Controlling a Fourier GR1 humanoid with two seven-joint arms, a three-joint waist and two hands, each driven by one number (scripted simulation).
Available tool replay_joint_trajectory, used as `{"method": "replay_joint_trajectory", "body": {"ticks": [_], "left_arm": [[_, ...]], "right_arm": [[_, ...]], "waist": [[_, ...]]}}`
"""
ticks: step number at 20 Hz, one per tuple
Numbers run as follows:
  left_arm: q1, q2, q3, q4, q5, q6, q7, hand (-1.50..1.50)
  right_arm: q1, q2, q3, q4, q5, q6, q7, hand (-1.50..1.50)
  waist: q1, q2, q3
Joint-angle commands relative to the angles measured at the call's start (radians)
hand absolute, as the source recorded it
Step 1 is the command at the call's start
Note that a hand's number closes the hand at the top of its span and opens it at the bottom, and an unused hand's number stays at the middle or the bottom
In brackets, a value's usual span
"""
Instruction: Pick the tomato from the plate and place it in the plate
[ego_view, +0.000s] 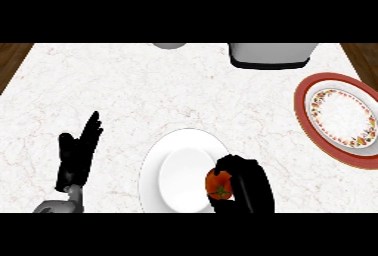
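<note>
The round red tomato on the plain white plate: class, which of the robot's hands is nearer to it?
Right. The right hand curls its fingers around the round red tomato at the right edge of the plain white plate. The left hand rests open on the counter, left of that plate.

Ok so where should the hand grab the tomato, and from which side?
Around its round middle, from its right. The tomato sits at the white plate's right edge, and the right hand is already curled round it from that side, so the fingers need not cross the plate.
</note>
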Motion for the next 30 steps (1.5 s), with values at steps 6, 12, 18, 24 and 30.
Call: {"method": "replay_joint_trajectory", "body": {"ticks": [6, 12, 18, 24, 30], "left_arm": [[0.003, -0.005, -0.01, -0.038, -0.017, 0.006, 0.031, 0.0], [0.024, -0.017, -0.009, -0.015, -0.024, 0.014, 0.013, 0.0], [0.067, 0.001, 0.01, -0.048, -0.005, -0.028, -0.006, 0.0], [-0.014, -0.045, 0.011, 0.088, -0.032, -0.022, -0.079, 0.0], [-0.033, -0.016, 0.033, 0.013, -0.017, -0.048, 0.011, 0.0]], "right_arm": [[-0.253, -0.308, -0.405, 0.004, -0.35, 0.393, -0.116, 1.5], [-0.279, -0.361, -0.61, -0.133, -0.389, 0.306, -0.058, 1.5], [-0.338, -0.373, -0.734, 0.005, -0.417, 0.33, -0.041, 1.5], [-0.351, -0.415, -0.823, 0.115, -0.451, 0.354, -0.114, 1.5], [-0.515, -0.465, -0.863, 0.453, -0.441, 0.344, -0.217, 1.5]], "waist": [[0.005, 0.0, 0.0], [-0.011, -0.004, 0.0], [0.009, 0.0, 0.0], [0.002, 0.001, 0.0], [0.01, 0.002, 0.0]]}}
